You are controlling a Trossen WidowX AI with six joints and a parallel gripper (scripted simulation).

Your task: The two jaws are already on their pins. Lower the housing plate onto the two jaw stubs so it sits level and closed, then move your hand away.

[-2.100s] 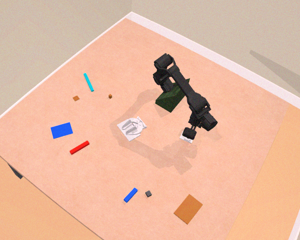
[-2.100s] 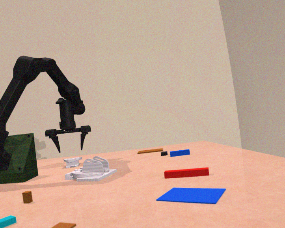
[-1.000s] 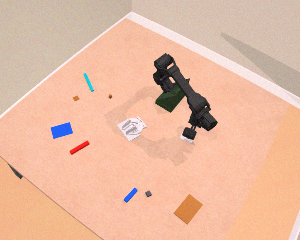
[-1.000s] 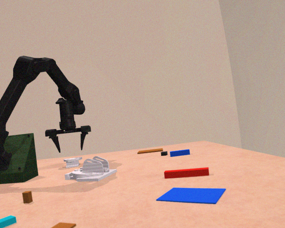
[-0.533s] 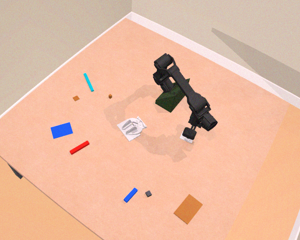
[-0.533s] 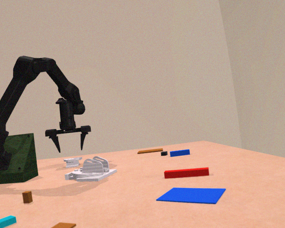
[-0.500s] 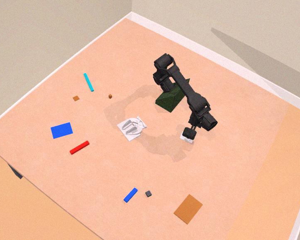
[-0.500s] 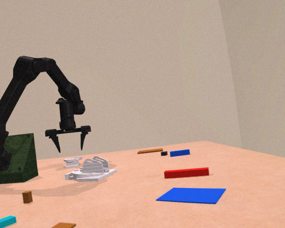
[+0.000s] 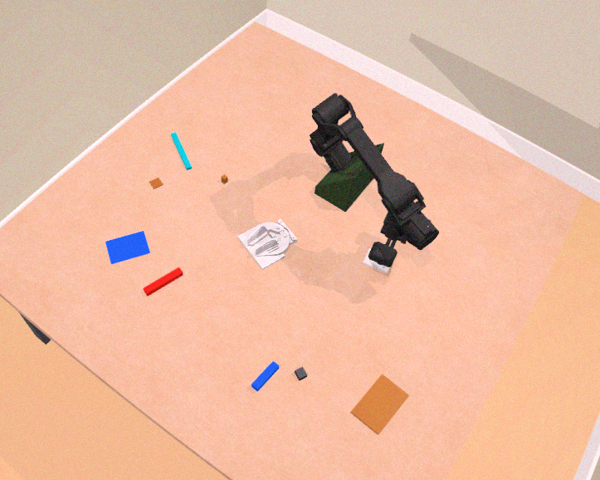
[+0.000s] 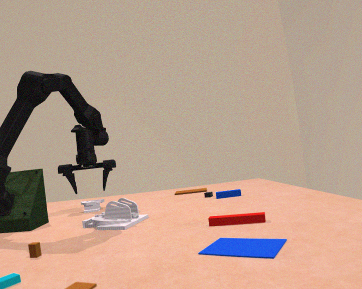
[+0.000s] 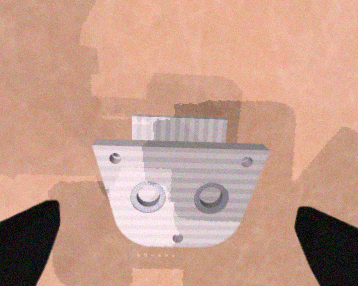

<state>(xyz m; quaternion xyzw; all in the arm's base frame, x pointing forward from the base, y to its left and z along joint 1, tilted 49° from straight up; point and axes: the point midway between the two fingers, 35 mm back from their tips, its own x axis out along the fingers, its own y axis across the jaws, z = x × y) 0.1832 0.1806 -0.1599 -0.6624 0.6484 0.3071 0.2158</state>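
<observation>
Gripper (image 9: 382,255) (image 10: 90,191) (image 11: 181,214) hovers above the housing plate (image 9: 384,269) (image 10: 92,202) (image 11: 173,170), its two fingers spread almost as wide as they go; nothing is between them, and both tips point down, apart from the white part. The plate's broad face, with two raised rings and three small holes, shows between the fingers in the wrist view; a ribbed strip (image 11: 188,129) juts out beyond its straight edge. That part stands on the table (image 9: 310,330) (image 10: 174,264), well apart from the white base (image 9: 263,261) (image 10: 116,227), so it is off the jaw stubs; two rounded, slotted jaws (image 10: 117,211) stand upright side by side on the base; whether each is fully down on its pin cannot be told.

Black arm (image 9: 368,150) (image 10: 78,97) reaches out from a dark green wedge (image 9: 341,191) (image 10: 38,202); farther off lie a red bar (image 9: 163,281) (image 10: 237,219) and a flat blue sheet (image 9: 127,247) (image 10: 243,247), near each other; a short blue bar (image 9: 265,376) (image 10: 228,194) lies near a small dark cube (image 9: 300,373) (image 10: 208,194), with a flat orange-brown panel (image 9: 380,404) (image 10: 191,191) also near the cube.
</observation>
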